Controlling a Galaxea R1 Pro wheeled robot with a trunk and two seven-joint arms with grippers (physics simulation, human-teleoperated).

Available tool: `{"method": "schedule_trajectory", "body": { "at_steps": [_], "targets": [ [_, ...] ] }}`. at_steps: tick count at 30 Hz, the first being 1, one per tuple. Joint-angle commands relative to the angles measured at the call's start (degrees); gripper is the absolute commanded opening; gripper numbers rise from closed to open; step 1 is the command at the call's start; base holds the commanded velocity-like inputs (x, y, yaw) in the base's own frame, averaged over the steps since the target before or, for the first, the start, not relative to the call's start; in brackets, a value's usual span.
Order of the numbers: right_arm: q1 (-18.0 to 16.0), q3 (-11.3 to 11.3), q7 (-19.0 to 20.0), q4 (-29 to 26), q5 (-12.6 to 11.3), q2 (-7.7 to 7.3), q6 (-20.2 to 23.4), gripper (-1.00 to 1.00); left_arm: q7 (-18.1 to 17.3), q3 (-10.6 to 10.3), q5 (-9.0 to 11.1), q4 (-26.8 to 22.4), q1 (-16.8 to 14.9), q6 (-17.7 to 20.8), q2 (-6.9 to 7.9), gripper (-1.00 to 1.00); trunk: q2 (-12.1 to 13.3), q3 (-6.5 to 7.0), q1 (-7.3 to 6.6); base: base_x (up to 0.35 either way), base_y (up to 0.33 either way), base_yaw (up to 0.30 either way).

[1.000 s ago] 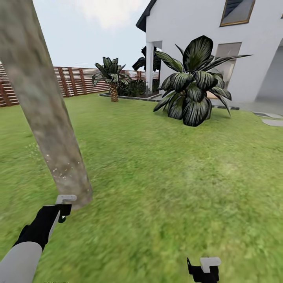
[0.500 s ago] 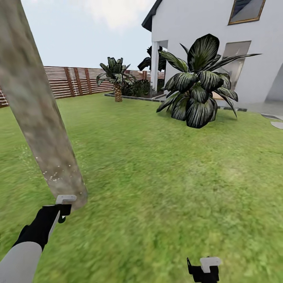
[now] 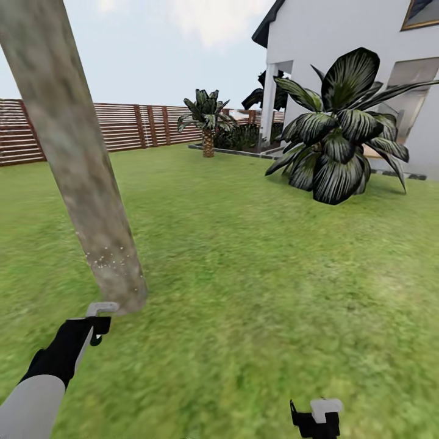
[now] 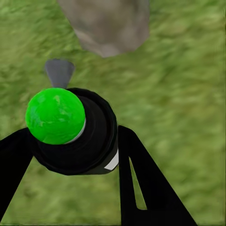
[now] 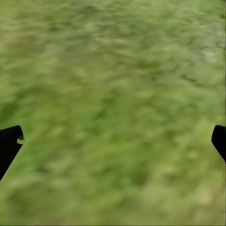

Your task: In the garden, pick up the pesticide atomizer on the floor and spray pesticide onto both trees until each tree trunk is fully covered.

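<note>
Green lawn (image 3: 256,292) is bounded by a slatted fence (image 3: 122,125), with a tree trunk (image 3: 79,164) rising just ahead of the left gripper (image 3: 97,322). From the left wrist, that gripper (image 4: 70,146) is seen clamped around the green-capped pesticide atomizer (image 4: 70,129). From the right wrist, the right gripper (image 5: 113,141) is shown spread wide over bare grass.

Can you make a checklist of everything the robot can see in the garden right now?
Surface: lawn, green grass.
Job's things: trunk, pale and mottled, with white specks near its base; atomizer, black with a green ball, nozzle toward the trunk.
Clutter: nothing seen.
Grippers: left gripper shut on the atomizer, fingers either side; right gripper open over grass.
Cables: nothing seen.
Surroundings: fence, small palm, big dark plant, white house.
</note>
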Motion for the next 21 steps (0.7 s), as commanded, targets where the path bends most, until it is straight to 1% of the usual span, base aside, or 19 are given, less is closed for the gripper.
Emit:
{"method": "schedule_trajectory", "body": {
  "at_steps": [1,4,8,12,15,16,18,21],
  "targets": [
    [0.0,0.0,0.0,0.0,0.0,0.0,0.0,1.0,0.0,-0.05,-0.03,0.0,0.0,0.0,-0.09,-1.0,0.0,0.0,0.0,0.005,-0.27,0.278],
    [0.0,-0.03,0.0,0.0,0.0,0.0,0.0,1.0,0.0,-0.03,-0.03,0.0,0.0,0.04,-0.12,-1.0,0.0,0.0,0.0,0.067,-0.27,0.211],
    [0.0,-0.08,0.0,0.0,0.0,0.0,0.0,1.0,0.29,0.01,-0.11,0.0,0.0,0.14,-0.07,-1.0,0.0,0.0,0.0,0.133,-0.268,0.034],
    [0.0,-0.08,0.0,0.0,-0.04,0.0,0.0,1.0,2.67,0.12,-0.04,0.66,0.0,0.17,-0.03,-1.0,0.0,0.0,0.0,0.166,-0.253,0.004],
    [0.0,-0.08,0.0,0.0,-0.08,0.0,0.0,1.0,2.99,0.18,-0.03,0.64,-0.06,0.36,0.13,-1.0,0.0,0.0,0.0,0.198,-0.23,0.036],
    [0.0,-0.08,0.0,0.0,-0.1,0.0,0.0,1.0,3.6,0.19,-0.03,0.56,-0.08,0.47,0.19,-1.0,0.0,0.0,0.0,0.226,-0.202,0.17],
    [0.0,-0.08,0.0,0.0,-0.14,0.0,0.0,1.0,5.93,0.24,0.01,0.42,-0.09,0.58,0.22,-1.0,0.0,0.0,0.0,0.233,-0.193,0.233],
    [0.0,-0.08,0.0,0.0,-0.11,0.0,0.0,1.0,7.64,0.28,0.12,0.41,-0.09,0.68,0.07,-1.0,0.0,0.0,0.0,0.238,-0.187,0.265]
  ]
}}
